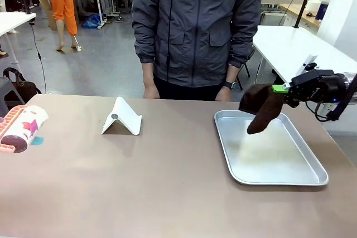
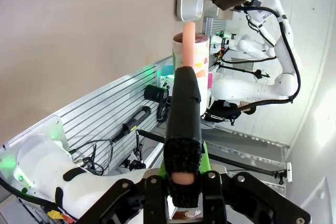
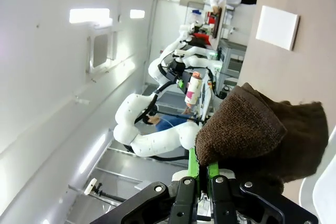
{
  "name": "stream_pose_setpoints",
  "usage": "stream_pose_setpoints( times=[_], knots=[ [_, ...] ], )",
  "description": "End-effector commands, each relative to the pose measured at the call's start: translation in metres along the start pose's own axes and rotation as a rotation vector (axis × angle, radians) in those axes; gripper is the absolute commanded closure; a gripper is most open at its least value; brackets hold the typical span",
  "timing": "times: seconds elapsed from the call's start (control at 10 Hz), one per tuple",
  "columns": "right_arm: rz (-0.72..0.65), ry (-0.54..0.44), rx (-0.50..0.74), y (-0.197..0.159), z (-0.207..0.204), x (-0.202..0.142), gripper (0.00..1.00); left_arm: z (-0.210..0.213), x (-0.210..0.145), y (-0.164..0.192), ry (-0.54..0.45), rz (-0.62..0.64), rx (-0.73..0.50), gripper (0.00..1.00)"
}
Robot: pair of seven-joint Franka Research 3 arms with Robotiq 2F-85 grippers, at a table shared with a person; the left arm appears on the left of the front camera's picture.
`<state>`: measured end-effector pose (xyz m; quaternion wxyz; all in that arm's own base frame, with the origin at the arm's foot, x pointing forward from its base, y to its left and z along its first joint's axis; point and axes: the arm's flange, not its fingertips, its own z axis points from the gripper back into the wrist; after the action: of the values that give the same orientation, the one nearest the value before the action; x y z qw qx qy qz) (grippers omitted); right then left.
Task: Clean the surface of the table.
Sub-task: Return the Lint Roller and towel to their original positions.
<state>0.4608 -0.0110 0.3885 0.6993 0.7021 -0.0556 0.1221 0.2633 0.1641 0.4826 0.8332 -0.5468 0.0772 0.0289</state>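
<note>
Step in hand, as judged: both tools are lifted and the wipe of the table (image 1: 167, 188) has not begun. The next move calls for lowering a tool onto the bare brown top, which spans the whole foreground.

Left gripper (image 2: 184, 179): fingers pressed on the black handle of a lint roller (image 1: 21, 128), held above the table's left edge.

White stand (image 1: 122, 118): rests on the table, centre-left.

Right gripper (image 1: 281, 89): fingers pinch a brown cloth (image 1: 262, 110), which hangs over the silver tray (image 1: 318, 174).

Bright, even indoor light; soft shadows, wide-angle bending in wrist views.
</note>
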Motion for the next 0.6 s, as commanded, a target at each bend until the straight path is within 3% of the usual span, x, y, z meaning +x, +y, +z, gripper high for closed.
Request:
stream_pose_setpoints(
  times=[0.0,0.2,0.5],
  knots=[
    [-0.031,-0.043,-0.169,0.023,-0.114,0.074,0.93,-0.066,0.081,-0.116,0.039,0.153,0.191,0.78],
    [-0.031,-0.026,-0.180,0.024,-0.129,0.078,0.93,-0.076,0.089,-0.127,0.051,0.154,0.211,0.78],
    [-0.019,0.105,-0.270,0.020,-0.212,0.083,0.93,-0.132,0.136,-0.182,-0.014,0.156,0.352,0.78]
  ],
)
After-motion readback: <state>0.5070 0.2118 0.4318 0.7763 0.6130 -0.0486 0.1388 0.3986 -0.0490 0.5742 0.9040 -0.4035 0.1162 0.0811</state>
